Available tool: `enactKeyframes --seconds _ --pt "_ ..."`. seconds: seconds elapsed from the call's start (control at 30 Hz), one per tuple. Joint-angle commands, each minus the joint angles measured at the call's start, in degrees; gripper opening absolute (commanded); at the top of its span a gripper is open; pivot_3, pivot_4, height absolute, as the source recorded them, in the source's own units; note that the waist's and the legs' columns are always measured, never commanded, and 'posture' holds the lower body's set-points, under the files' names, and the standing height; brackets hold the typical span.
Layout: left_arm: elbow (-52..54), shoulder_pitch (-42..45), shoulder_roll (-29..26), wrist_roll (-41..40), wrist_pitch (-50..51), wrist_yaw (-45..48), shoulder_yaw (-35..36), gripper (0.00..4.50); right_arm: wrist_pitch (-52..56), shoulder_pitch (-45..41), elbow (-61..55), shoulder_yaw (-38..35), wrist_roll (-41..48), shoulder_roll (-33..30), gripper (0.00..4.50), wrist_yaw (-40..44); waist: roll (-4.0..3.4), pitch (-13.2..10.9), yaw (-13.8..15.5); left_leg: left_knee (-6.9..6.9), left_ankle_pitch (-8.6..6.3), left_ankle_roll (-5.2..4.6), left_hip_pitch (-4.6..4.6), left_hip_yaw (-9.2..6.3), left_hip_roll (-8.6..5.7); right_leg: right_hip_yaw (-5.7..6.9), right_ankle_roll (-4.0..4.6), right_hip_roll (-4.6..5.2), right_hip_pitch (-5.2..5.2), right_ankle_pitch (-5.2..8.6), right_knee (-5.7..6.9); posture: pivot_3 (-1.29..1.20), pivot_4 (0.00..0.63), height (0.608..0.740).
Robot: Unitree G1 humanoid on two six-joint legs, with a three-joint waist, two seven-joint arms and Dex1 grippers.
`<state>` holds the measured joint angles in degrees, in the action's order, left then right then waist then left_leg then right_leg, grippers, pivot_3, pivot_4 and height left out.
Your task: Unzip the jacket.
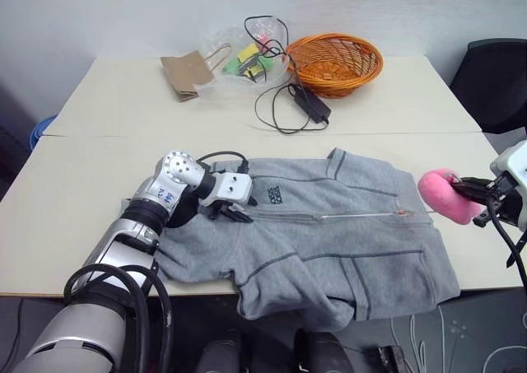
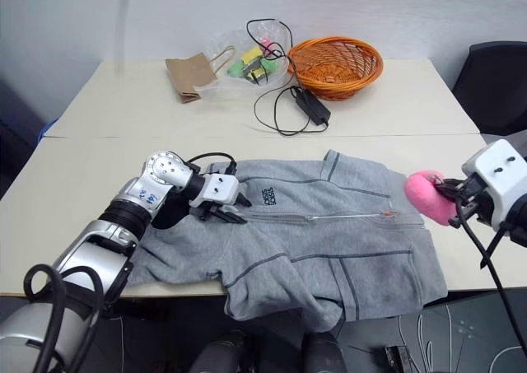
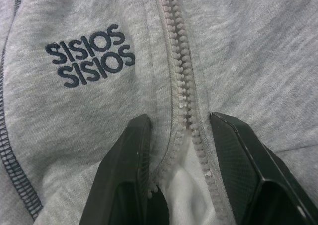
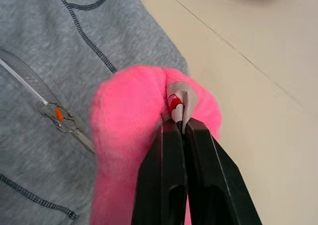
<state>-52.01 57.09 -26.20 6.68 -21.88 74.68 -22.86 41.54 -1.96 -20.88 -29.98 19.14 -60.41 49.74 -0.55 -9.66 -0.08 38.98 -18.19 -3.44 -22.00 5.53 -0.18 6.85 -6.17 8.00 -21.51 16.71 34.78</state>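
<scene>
With the light grey fleece zip jacket spread along the table's near edge, the left gripper braces half-open astride the parted zip while the right gripper, pinched on the pink plush pull, likely must keep drawing rightward.

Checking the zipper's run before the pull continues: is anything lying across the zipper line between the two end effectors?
A white pull cord with an orange-marked clasp does. It lies along the zipper's right part; the pink plush in the right end effector lies beyond the hem.
</scene>
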Motion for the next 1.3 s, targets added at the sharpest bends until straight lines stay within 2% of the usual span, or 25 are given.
enactKeyframes --seconds 0.03,0.23,0.33,0.43,0.57,0.73,0.93,1.0,1.13,1.23,1.3 --pt "-4.52 -2.95 -2.61 5.24 0.99 -0.96 -2.2 1.95 -3.03 1.76 2.26 -2.76 -3.36 -1.36 0.0 -1.25 0.01 0.0 0.06 0.0 0.0 0.0 0.0 0.0 -0.01 0.0 0.0 0.0 0.0 0.0 0.0 0.0 0.15 0.74" --pt "-4.68 -3.52 -3.24 5.33 0.17 -1.29 -2.13 1.95 -10.16 6.54 16.05 -12.69 -8.34 -5.19 0.0 0.94 -0.1 0.06 0.03 -0.01 -0.01 0.0 -0.01 0.03 -0.03 -0.01 0.0 0.01 -0.02 0.0 -0.03 0.0 0.15 0.74" --pt "-4.28 -4.1 -3.42 5.18 0.02 -1.25 -2.04 1.95 -14.5 6.77 26.83 -17.54 -10.11 -8.73 0.0 1.86 -0.18 0.11 -0.06 -0.08 -0.02 0.0 0.0 0.05 -0.03 -0.04 0.0 0.0 -0.02 0.0 -0.08 0.0 0.15 0.74" --pt "-4.12 -4.4 -3.33 5.11 0.06 -1.33 -1.89 1.95 -20.41 5.27 39.14 -19.1 -11.64 -12.89 0.0 1.48 -0.26 0.16 -0.26 -0.14 -0.03 0.01 0.03 0.07 -0.03 -0.07 0.0 0.0 -0.01 0.0 -0.15 0.0 0.15 0.74" --pt "-4.21 -4.69 -3.16 5.11 0.03 -1.82 -1.67 1.95 -28.83 1.14 54.62 -17.54 -13.6 -18.86 0.0 -1.37 -0.3 0.18 -0.37 -0.71 -0.04 0.07 0.45 0.38 -0.09 -0.37 0.02 0.06 0.05 0.01 -0.25 0.0 0.15 0.74" --pt "-4.05 -5.08 -3.16 4.94 0.32 -2.39 -1.39 1.95 -39.13 -8.37 71.51 -10.58 -15.1 -24.23 0.0 -6.65 -0.47 0.28 -1.21 -1.05 0.0 0.46 0.81 0.64 -0.09 -0.63 0.04 0.07 0.09 0.03 -0.27 0.0 0.15 0.74" --pt "-3.06 -5.93 -3.84 4.83 0.4 -2.24 -1.04 1.95 -44.63 -20.04 82.09 -2.38 -15.81 -27.74 0.0 -10.42 -0.65 0.31 -1.37 -1.05 -0.02 0.52 0.79 0.64 -0.1 -0.63 0.05 0.12 0.06 0.04 -0.3 0.0 0.15 0.74" --pt "-2.77 -6.07 -4.07 4.71 0.48 -2.17 -0.79 1.95 -43.04 -24.65 82.77 -0.12 -14.55 -26.55 0.0 -8.53 -0.72 0.3 -1.35 -1.05 -0.03 0.52 0.77 0.63 -0.11 -0.63 0.05 0.13 0.07 0.04 -0.32 0.0 0.15 0.74" --pt "-0.45 -6.68 -3.2 1.68 3.75 -0.6 1.33 1.95 -37.6 -29.17 73.01 2.92 -8.46 -17.4 0.0 0.68 -0.71 0.32 -1.64 -1.06 -0.04 0.55 0.77 0.63 -0.1 -0.63 0.06 0.1 0.06 0.04 -0.34 0.0 0.15 0.74" --pt "5.06 -7.12 -1.3 -4.36 11.98 1.98 5.3 1.95 -26.7 -23.74 50.59 5.23 -1.29 -6.53 0.0 1.88 -0.47 0.33 -2.07 -1.02 -0.02 0.58 0.81 0.59 0.05 -0.62 0.06 -0.06 0.14 0.04 -0.3 0.0 0.15 0.74" --pt "10.3 -7.72 -0.71 -8.27 18.64 3.5 7.8 1.95 -19.6 -19.35 34.0 8.43 1.35 -0.22 0.0 -1.24 -0.61 0.34 -1.54 -0.99 0.11 0.38 0.68 0.56 0.09 -0.58 0.06 -0.13 0.02 0.04 -0.2 0.0 0.15 0.74"
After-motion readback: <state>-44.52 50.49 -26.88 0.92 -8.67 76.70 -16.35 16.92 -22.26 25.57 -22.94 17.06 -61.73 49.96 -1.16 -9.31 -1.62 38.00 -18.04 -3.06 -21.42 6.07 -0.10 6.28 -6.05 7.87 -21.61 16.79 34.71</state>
